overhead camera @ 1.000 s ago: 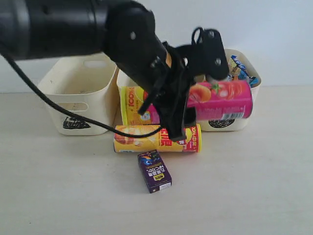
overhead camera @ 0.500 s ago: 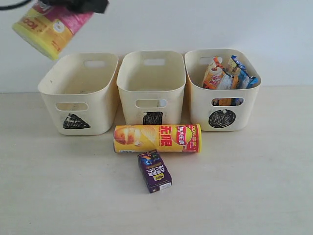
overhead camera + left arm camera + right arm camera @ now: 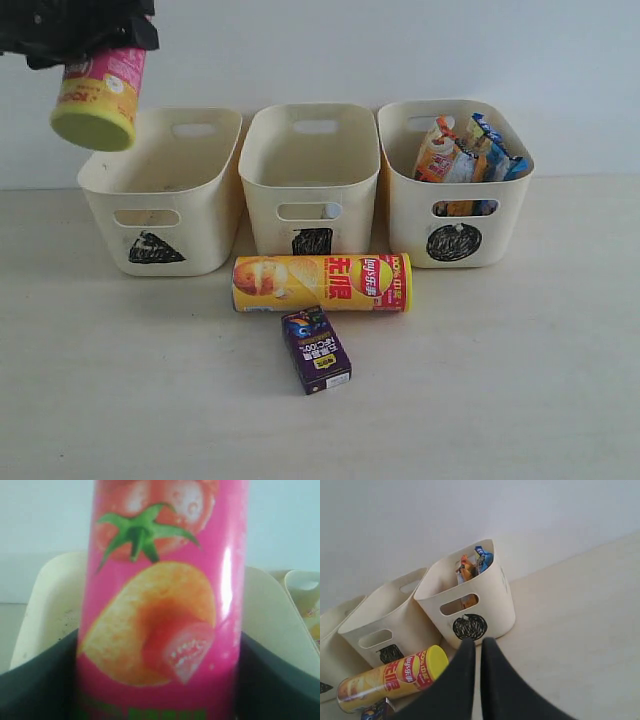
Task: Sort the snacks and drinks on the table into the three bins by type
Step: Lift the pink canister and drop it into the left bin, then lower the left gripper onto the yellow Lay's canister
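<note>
My left gripper [image 3: 92, 35] is shut on the pink crisp tube [image 3: 100, 88] and holds it high, yellow lid down, above the left rim of the triangle bin [image 3: 165, 190]. In the left wrist view the pink tube [image 3: 160, 605] fills the frame between dark fingers [image 3: 40, 680]. The yellow-orange-red tube [image 3: 320, 283] lies on its side before the square bin [image 3: 312, 175]. The dark purple carton [image 3: 316, 350] lies just in front of it. Both crinkly bags [image 3: 465, 150] stand in the circle bin [image 3: 455, 235]. My right gripper [image 3: 476, 642] is shut and holds nothing, above the table near the circle bin [image 3: 485, 600]. The white and blue carton is hidden.
The three bins stand side by side against a pale wall. The right wrist view also shows the yellow tube [image 3: 390, 680], the square bin [image 3: 395, 620] and bare table [image 3: 580, 630] to the circle bin's side. The right arm does not show in the exterior view.
The left arm swung from in front of the bins up to the far left with the pink tube. In the last half second the tube turned lid-down and dropped slightly.
</note>
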You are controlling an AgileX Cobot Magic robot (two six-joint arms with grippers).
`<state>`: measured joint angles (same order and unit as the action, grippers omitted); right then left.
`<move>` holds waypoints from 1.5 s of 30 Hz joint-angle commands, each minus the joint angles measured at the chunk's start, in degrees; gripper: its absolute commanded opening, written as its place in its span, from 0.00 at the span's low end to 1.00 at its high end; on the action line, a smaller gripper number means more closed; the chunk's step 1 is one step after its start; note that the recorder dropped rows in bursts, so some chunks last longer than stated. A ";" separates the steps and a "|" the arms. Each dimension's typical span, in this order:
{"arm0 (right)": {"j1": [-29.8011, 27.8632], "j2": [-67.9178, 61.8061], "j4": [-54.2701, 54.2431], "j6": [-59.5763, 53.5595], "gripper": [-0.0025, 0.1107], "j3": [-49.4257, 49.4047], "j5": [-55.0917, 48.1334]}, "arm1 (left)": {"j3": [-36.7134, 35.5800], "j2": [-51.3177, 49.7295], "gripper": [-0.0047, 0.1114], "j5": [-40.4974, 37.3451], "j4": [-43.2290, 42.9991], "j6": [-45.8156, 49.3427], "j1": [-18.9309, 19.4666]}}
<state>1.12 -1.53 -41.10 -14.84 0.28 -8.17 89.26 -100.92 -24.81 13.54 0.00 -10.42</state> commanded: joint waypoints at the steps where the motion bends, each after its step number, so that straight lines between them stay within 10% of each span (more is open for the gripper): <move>1: 0.07 0.18 0.32 -0.63 0.02 -0.28 -0.16 | 0.52 -4.10 0.07 5.18 0.90 0.51 0.25; 14: 0.07 0.18 0.32 -0.76 0.02 -0.28 -0.27 | 16.63 -17.84 0.09 -3.06 -1.09 2.76 0.61; 24: 0.07 0.18 0.32 -0.96 0.02 -0.28 -0.27 | 20.87 -22.81 0.61 -4.75 -2.88 2.66 0.66; 31: 0.07 0.18 0.32 -1.01 0.02 -0.28 -0.27 | 22.92 -22.81 0.71 -7.10 -7.57 0.00 0.66; 36: 0.07 0.18 0.32 -1.01 0.02 -0.28 -0.27 | 22.92 -21.40 0.65 -8.49 -8.42 -0.54 0.66; 42: 0.07 0.18 0.32 -1.14 0.02 -0.28 -0.27 | 22.92 -16.15 0.11 -9.62 -0.89 0.99 0.66; 45: 0.07 0.18 0.32 -1.14 0.02 -0.28 -0.27 | 22.92 -13.88 0.07 -10.82 4.16 6.59 0.66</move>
<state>1.12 -1.53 -41.10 -15.40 0.28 -8.32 111.89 -117.10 -34.46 12.97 2.53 -9.94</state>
